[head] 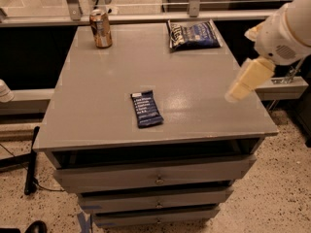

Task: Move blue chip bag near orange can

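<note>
Pale cream pincer hangs over the right edge of the flat grey worktop; apart or together, cannot tell. Puffy dark blue chip bag lies back-left of the pincer, well apart from it. Upright copper-orange metal can stands farther left still.

Overhead light, dim surroundings. Soft sheen on table top right of centre. Gripper, pale, brightly lit, hangs over its right edge. Dark shadow beneath.
</note>
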Robot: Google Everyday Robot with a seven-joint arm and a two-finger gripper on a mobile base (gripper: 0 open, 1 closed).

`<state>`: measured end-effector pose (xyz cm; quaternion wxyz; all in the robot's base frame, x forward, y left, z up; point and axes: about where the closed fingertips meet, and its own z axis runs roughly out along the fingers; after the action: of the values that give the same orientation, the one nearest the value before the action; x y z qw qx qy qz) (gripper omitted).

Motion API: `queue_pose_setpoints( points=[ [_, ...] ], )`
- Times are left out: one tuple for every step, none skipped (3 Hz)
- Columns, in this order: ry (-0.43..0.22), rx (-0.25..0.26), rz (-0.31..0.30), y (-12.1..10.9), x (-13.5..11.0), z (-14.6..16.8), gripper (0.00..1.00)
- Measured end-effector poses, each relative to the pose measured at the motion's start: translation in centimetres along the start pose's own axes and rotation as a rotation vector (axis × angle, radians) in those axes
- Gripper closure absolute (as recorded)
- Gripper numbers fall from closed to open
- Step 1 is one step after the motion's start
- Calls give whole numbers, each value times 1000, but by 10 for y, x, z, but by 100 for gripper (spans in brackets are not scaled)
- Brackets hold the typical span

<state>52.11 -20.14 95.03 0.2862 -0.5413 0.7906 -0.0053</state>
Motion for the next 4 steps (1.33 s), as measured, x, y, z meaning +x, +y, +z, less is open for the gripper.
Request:
queue_pose_setpoints(
  points=[
    [-151,114,30,-71,-30,34,0],
    [-194,177,38,-94,-38,33,0],
    [-192,174,37,-93,-38,33,0],
    [-216,181,54,-94,-42,40,0]
  ],
)
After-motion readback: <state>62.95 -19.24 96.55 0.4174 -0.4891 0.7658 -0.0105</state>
